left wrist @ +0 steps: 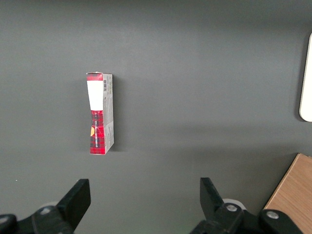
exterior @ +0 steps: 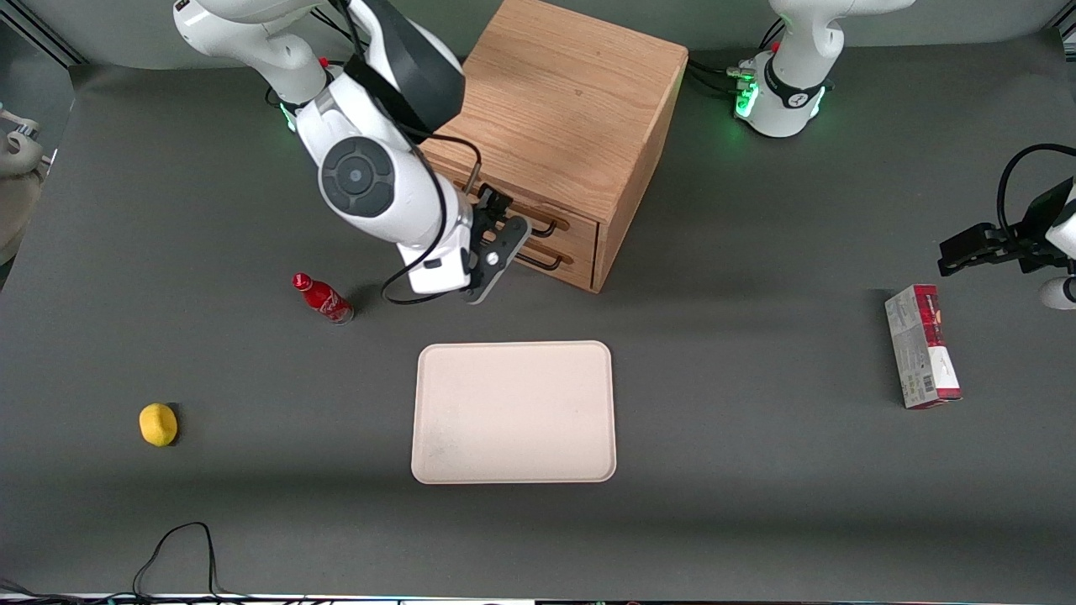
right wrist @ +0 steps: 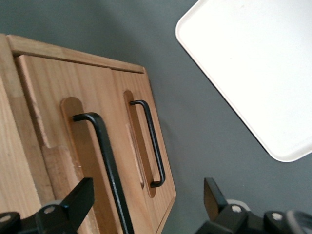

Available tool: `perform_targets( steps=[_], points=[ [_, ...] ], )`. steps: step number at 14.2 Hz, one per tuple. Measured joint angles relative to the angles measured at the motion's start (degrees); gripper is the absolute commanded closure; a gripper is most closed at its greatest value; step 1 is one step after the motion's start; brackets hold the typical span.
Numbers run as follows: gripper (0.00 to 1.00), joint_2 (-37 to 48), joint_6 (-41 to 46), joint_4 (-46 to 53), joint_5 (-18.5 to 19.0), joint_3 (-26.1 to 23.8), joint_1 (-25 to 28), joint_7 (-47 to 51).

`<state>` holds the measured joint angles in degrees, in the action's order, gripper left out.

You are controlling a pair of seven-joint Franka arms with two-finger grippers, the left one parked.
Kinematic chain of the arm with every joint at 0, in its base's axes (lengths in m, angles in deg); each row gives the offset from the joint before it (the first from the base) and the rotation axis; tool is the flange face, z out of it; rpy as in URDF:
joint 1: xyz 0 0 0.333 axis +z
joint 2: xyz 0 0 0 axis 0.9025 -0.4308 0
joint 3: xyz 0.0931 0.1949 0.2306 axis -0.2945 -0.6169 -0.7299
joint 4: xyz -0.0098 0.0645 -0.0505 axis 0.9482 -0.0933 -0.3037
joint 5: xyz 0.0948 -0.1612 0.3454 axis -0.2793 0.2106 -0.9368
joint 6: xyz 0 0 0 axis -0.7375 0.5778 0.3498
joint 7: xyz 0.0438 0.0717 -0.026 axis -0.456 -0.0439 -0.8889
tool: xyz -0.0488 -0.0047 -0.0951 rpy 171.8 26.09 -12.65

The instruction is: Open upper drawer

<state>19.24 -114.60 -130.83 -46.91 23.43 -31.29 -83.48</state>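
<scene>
1. Hovering in front of the cabinet, the right arm's gripper sits just off the drawer fronts, fingers spread wide, nothing held.
2. Upper drawer sits at the top of the cabinet front, flush with the frame, closed; in the front view it's mostly hidden by the gripper.
3. Upper handle, a black bar, runs between the spread fingers in the wrist view; can't tell whether a finger touches it.
4. Lower drawer is directly beneath, also closed, its black handle fully visible.
5. Cabinet stands on the dark grey table, farther from the front camera than the tray.
6. Tray is cream, flat, rounded corners, nearer the camera than the cabinet and well apart from it.
7. Red bottle lies tipped on the table near the gripper, toward the working arm's end.
8. Yellow round object sits nearer the camera than the bottle, further toward the working arm's end.
9. Red-and-white box lies flat toward the parked arm's end, well apart from the tray.
</scene>
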Motion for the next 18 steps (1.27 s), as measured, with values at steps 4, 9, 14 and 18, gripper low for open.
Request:
perform_targets(
  steps=[4, 9, 14, 18],
  points=[
    [0.00, -0.3, -0.2, -1.4, 0.0, 0.1, 0.3, -4.0],
    [0.00, -0.2, -0.2, -3.0, 0.0, 0.2, 0.3, -7.1],
    [0.00, 1.7, -3.5, -7.9, 0.0, 0.0, 0.8, -7.4],
    [0.00, 3.5, -4.5, -10.6, 0.0, -0.1, 2.3, -7.4]
  ],
)
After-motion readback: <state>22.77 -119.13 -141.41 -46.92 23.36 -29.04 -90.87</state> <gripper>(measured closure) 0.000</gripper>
